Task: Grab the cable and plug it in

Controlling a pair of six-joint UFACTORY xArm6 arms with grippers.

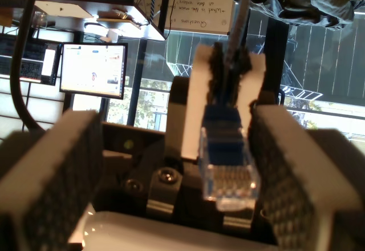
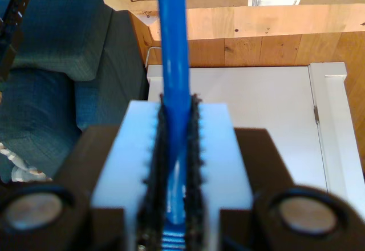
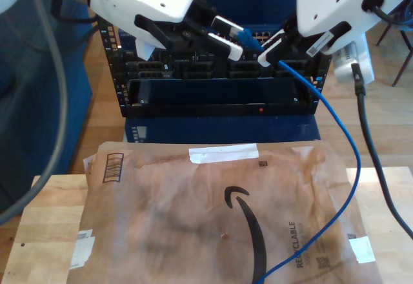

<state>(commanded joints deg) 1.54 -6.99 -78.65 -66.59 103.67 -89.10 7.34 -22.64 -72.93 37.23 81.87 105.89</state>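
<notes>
You have the cable (image 3: 335, 142) running from the near edge of the brown paper bag (image 3: 213, 219), past the bag's side at the exterior view's right, up to the grippers in front of the rack (image 3: 219, 84). The bag lies on the wooden table (image 3: 39, 232). Two arms hang before the rack, one at each side of the exterior view.

Bright-blue cable (image 3: 342, 168): plug (image 1: 228, 165) end held up, rest hangs to brown paper.
</notes>
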